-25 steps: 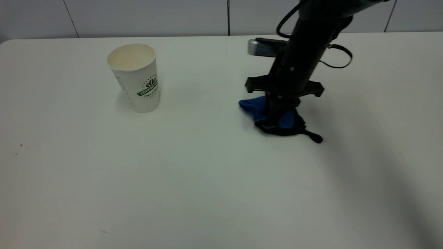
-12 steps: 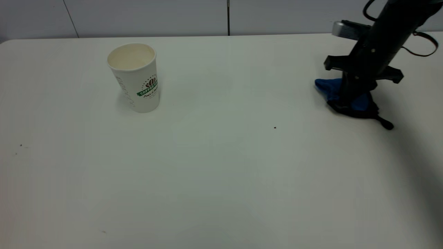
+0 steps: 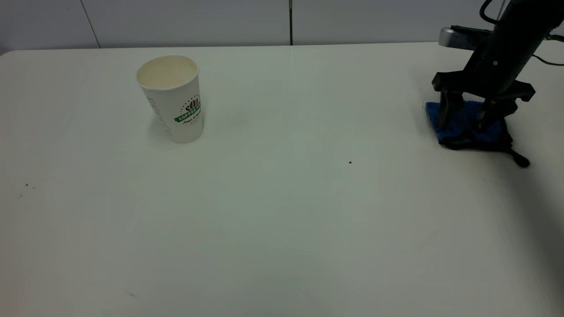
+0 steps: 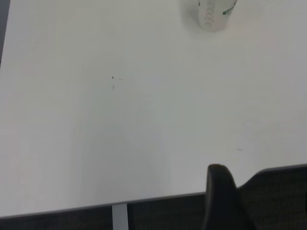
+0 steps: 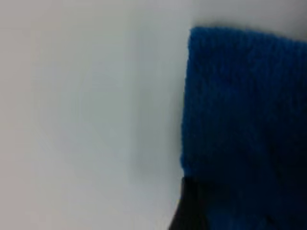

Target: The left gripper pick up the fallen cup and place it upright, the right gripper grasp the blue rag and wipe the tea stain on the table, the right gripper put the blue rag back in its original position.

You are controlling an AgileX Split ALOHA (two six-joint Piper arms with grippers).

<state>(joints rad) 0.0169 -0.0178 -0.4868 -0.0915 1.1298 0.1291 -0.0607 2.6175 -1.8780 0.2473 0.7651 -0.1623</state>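
The white paper cup [image 3: 172,99] with the green-and-brown logo stands upright at the back left of the table [image 3: 282,229]; its base also shows in the left wrist view [image 4: 213,14]. My right gripper [image 3: 461,124] is at the far right, open, with its fingers straddling the blue rag [image 3: 469,125], which lies on the table. The rag fills much of the right wrist view [image 5: 244,115]. No tea stain is visible. Of my left gripper only a black tip [image 4: 218,191] shows, off the table's near edge and far from the cup.
A tiny black speck [image 3: 350,162] lies on the table's middle right, and a few faint specks [image 3: 26,185] at the left. The rag's black loop tab [image 3: 522,161] points toward the front right. A grey wall runs behind the table.
My right gripper carried the blue rag from the table's middle to the far right, set it down and opened its fingers. The cup has not moved.
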